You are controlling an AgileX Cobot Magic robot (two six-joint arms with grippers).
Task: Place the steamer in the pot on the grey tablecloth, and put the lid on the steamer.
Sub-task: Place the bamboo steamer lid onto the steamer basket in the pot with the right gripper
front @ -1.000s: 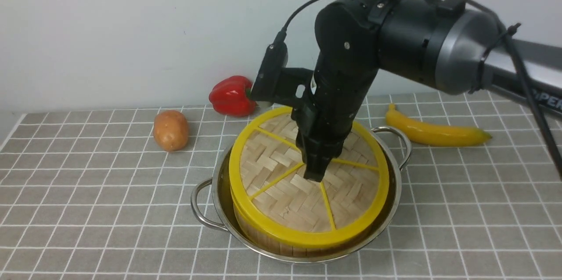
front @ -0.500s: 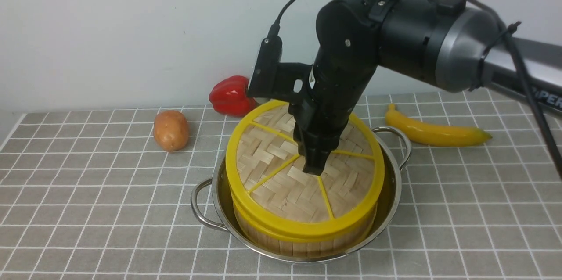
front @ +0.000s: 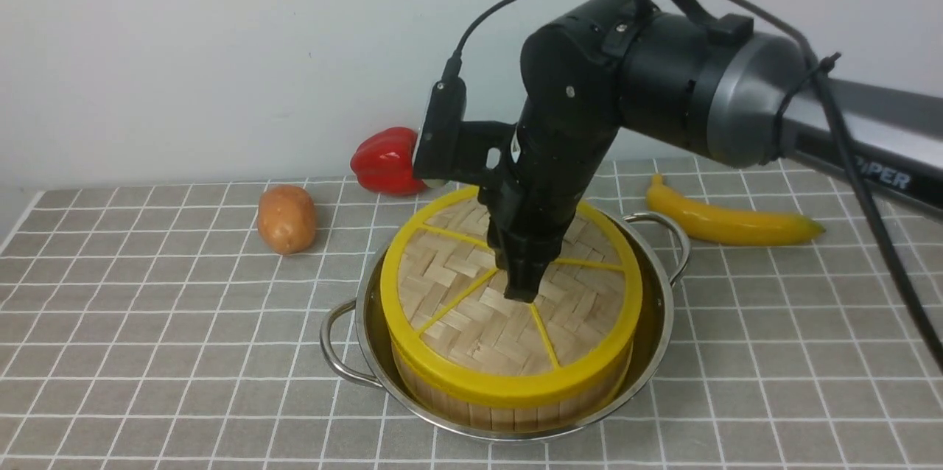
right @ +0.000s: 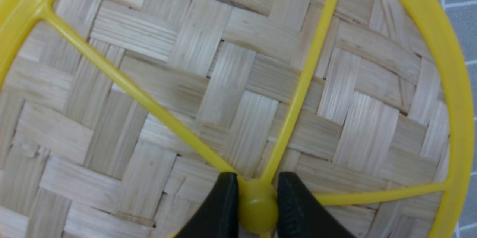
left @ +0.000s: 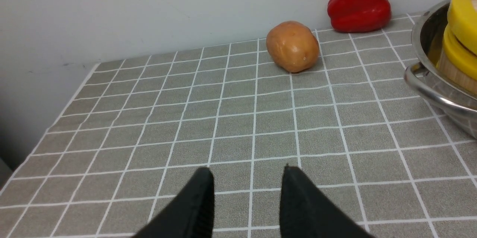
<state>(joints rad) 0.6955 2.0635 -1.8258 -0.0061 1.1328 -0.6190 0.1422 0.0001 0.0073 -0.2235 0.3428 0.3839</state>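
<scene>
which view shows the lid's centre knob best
The right wrist view: it shows the knob close up, between the right gripper's fingers. In the front view the gripper hides it. The left wrist view catches only part of the lid's yellow rim, no knob.

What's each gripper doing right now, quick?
Left gripper: open, holding nothing, above the grey tablecloth.
Right gripper: closed on the centre knob of the woven bamboo lid.
</scene>
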